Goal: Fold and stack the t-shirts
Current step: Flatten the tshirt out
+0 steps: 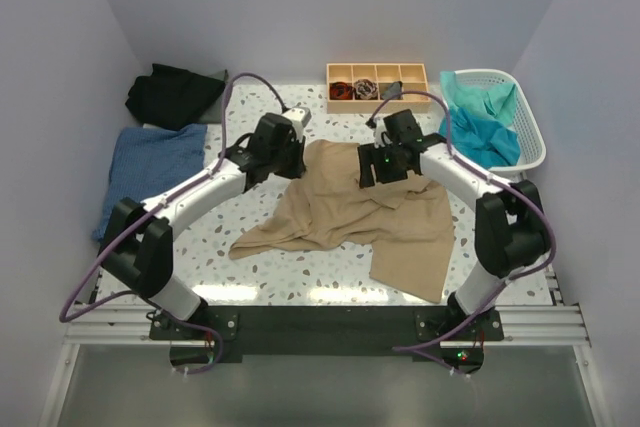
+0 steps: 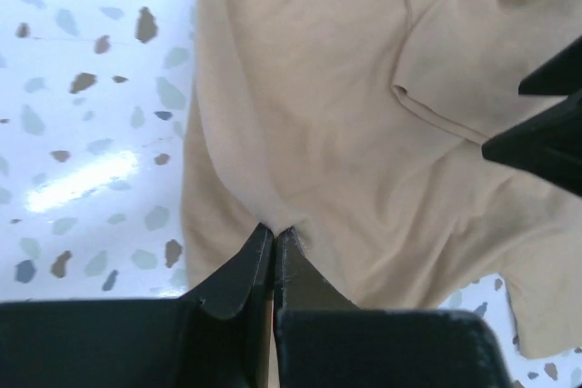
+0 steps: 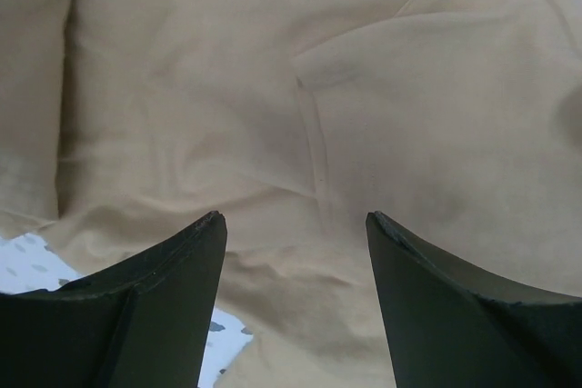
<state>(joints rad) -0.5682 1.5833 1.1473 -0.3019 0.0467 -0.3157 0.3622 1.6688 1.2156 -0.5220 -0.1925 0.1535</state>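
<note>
The crumpled tan t-shirt is laid on the counter, long axis slanting far-left to near-right, its edge pinched by the left tool, the right tool held spread.

Left arm: base at 7 o'clock in the top view, elbow at 8 o'clock, wrist reaching to 11 o'clock. Left gripper: jaws closed, pinching an edge of the tan t-shirt. Right arm: base at 5 o'clock, elbow at 4 o'clock, wrist at 1 o'clock. Right gripper: jaws wide apart, holding nothing.
</note>
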